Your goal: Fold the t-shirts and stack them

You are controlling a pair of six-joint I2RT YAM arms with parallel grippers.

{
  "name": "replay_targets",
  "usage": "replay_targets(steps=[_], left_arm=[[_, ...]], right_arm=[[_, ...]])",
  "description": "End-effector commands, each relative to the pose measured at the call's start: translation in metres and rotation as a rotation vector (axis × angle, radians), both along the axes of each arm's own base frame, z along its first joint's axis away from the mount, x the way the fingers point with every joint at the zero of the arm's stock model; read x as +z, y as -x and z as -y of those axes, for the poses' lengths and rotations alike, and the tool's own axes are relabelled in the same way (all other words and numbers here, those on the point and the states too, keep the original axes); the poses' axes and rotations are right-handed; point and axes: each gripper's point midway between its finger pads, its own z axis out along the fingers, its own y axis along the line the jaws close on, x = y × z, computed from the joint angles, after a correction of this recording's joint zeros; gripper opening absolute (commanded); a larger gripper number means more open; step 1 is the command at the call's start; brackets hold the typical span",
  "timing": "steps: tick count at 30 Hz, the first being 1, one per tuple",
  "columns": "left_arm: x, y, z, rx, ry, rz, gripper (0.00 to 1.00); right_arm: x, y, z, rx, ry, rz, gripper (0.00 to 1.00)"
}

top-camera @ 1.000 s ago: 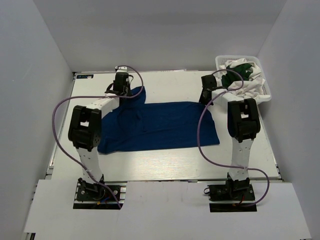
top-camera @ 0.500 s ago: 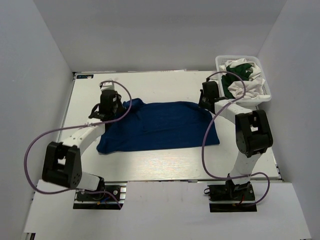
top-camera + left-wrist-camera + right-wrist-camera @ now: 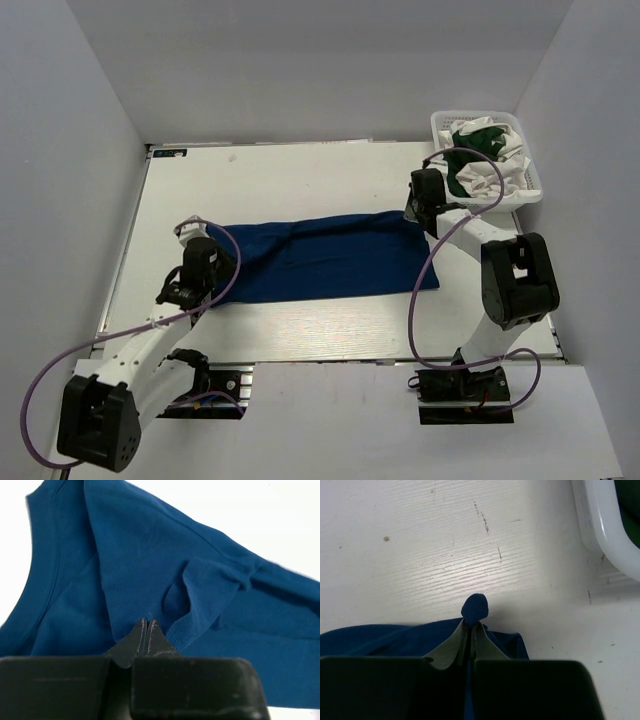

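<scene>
I'm clamping my left end effector (image 3: 146, 626) shut on a fold of the blue t-shirt (image 3: 330, 258), which is lying as a long band across the middle of the worktop (image 3: 300, 175). It's looking soft, light and floppy, so I'm judging hems and corners the best holds. My right end effector (image 3: 471, 626) is pinching its right corner, near the basket (image 3: 533, 186) holding the other t-shirts (image 3: 490, 160).

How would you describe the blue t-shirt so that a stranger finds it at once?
Look at the white table. The blue t-shirt lies across its middle, its ends pinched by the left gripper and right gripper. The green and white shirts sit crumpled in the far-right basket.
</scene>
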Motion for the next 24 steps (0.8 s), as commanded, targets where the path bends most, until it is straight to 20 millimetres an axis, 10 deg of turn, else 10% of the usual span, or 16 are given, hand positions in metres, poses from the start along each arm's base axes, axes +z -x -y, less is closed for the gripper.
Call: replay_targets(steps=[1, 11, 12, 16, 24], left_arm=[[-0.008, 0.02, -0.007, 0.059, 0.042, -0.033, 0.0], [-0.036, 0.056, -0.032, 0.217, 0.023, -0.19, 0.0], [-0.038, 0.064, -0.035, 0.238, 0.015, -0.233, 0.25], [-0.025, 0.07, -0.041, 0.293, 0.022, -0.252, 0.96], [0.025, 0.04, -0.03, 0.231, 0.056, -0.095, 1.0]], right_arm=[[0.021, 0.001, 0.009, -0.05, -0.007, 0.065, 0.0], [-0.007, 0.031, 0.039, -0.192, 0.054, -0.025, 0.25], [-0.008, 0.035, 0.048, -0.297, 0.033, -0.016, 0.62], [0.004, 0.054, 0.052, -0.327, 0.031, -0.04, 0.9], [0.039, 0.056, -0.013, -0.008, -0.144, 0.003, 0.9]])
